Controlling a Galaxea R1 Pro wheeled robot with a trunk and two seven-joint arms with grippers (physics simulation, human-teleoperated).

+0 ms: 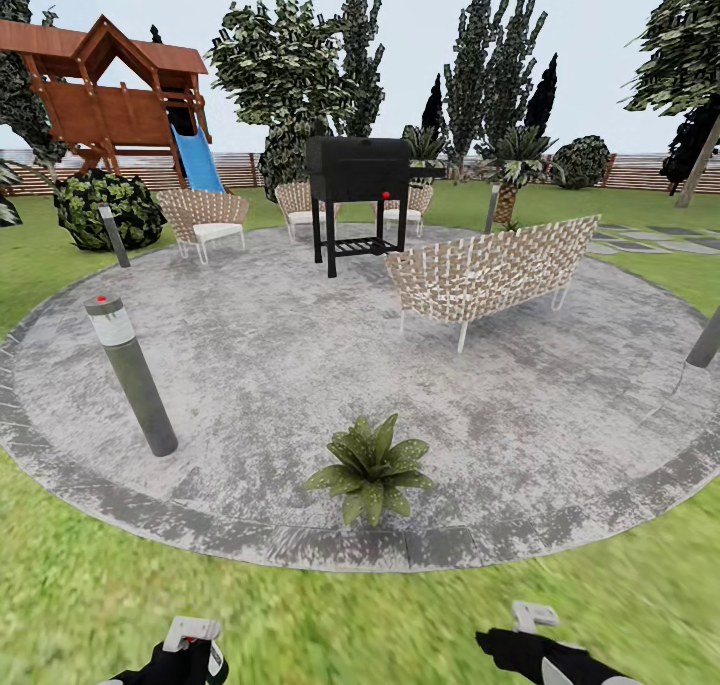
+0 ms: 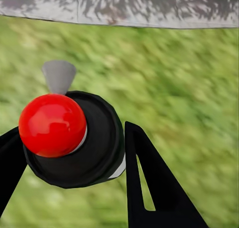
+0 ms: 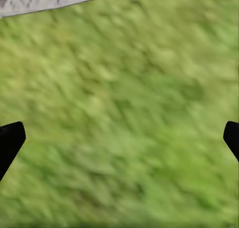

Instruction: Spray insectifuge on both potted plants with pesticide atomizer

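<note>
1. Round grey stone patio [image 1: 250, 365] is ringed by green lawn [image 1: 300, 615].
2. Black, red-topped pesticide atomizer [image 2: 69, 138] is clamped in left gripper [image 2: 74, 158], long axis along the fingers, red top toward the wrist camera.
3. Right gripper [image 3: 119, 138] is spread, empty.

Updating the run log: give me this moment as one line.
left gripper: shut on pesticide atomizer | right gripper: open, over lawn | potted plant: ahead at patio edge | spraying: not yet
</note>
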